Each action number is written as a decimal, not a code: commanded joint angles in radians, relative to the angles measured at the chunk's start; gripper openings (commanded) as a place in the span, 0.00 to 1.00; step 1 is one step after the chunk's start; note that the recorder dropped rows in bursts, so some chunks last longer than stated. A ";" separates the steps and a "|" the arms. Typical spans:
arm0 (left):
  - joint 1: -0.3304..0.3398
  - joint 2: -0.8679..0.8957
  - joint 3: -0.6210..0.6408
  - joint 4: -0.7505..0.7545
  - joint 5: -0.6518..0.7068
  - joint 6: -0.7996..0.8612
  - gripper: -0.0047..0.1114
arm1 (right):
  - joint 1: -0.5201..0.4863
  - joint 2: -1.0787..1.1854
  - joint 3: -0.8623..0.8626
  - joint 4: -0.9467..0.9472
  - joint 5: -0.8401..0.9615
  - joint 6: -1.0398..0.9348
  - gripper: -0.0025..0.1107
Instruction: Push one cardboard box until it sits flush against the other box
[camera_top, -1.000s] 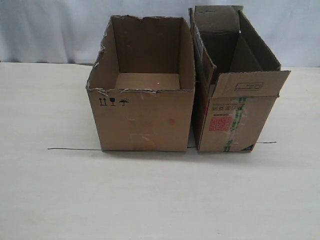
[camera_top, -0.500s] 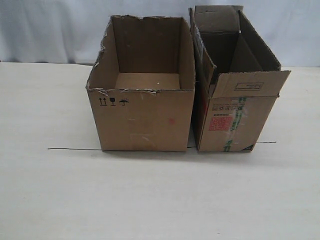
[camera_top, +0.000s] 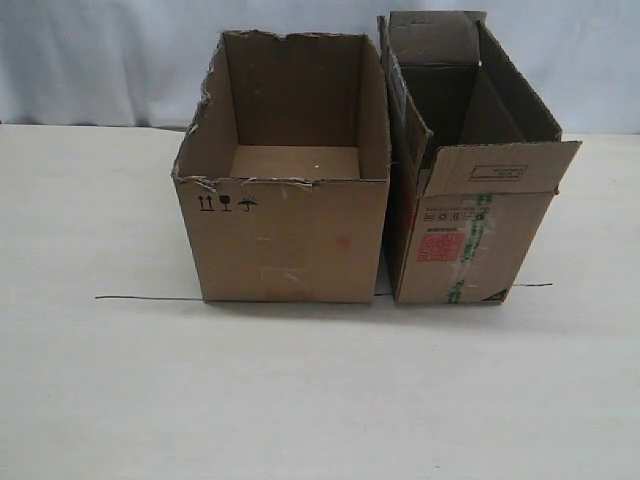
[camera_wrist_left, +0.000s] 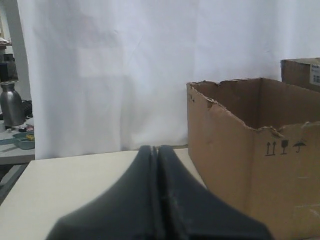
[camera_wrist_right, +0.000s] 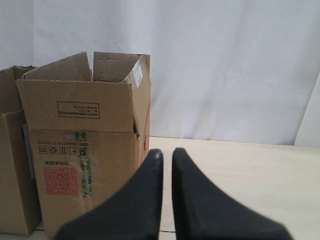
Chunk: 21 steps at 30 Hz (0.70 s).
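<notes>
The wide box (camera_top: 285, 235) stands open-topped on the pale surface (camera_top: 320, 400), left of centre in the exterior view. Its torn rim is up and its small black symbols face the camera. The tall box (camera_top: 470, 230) stands just beside it on the right, with its flaps up and its red label and green-printed tape facing front. Low down a thin gap shows between the two; whether their upper edges touch I cannot tell. A thin dark line (camera_top: 150, 298) runs across the surface along the boxes' front feet.

The left claw (camera_wrist_left: 154, 149) has its fingers pressed together with nothing between them. It sits well above the surface, apart from the wide box (camera_wrist_left: 250, 165). The right claw (camera_wrist_right: 167, 152) shows a narrow slit between its fingers and grips nothing. It is near the tall box (camera_wrist_right: 85, 150) but clear of it, and an edge of the wide box (camera_wrist_right: 12, 150) shows beyond. A white curtain (camera_wrist_right: 225, 65) hangs behind
</notes>
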 joint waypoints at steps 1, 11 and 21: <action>0.018 -0.004 0.003 0.007 -0.020 -0.061 0.04 | -0.006 -0.003 0.004 0.003 -0.003 -0.003 0.07; 0.068 -0.004 0.003 0.075 0.066 -0.064 0.04 | -0.006 -0.003 0.004 0.003 -0.003 -0.003 0.07; 0.068 -0.004 0.003 0.140 0.063 -0.060 0.04 | -0.006 -0.003 0.004 0.003 -0.003 -0.003 0.07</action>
